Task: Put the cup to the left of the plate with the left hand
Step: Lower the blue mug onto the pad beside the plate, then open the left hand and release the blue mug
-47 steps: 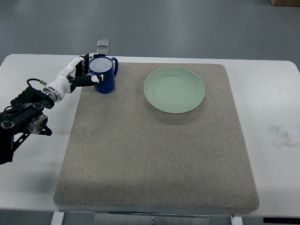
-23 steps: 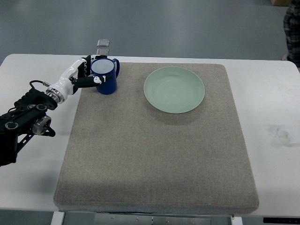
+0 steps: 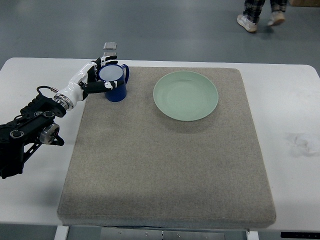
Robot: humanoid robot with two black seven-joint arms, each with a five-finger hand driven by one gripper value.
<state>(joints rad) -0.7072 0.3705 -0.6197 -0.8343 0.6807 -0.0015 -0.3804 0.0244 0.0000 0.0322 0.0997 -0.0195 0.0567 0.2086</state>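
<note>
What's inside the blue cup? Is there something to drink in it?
Nothing to drink shows. From above, the blue cup shows only a plain pale inside. The left hand wraps its outside, hiding that side. It sits on the grey mat, left of the green plate.

White table (image 3: 290,95) carries grey mat (image 3: 165,165); small card (image 3: 110,45) at far edge
</note>
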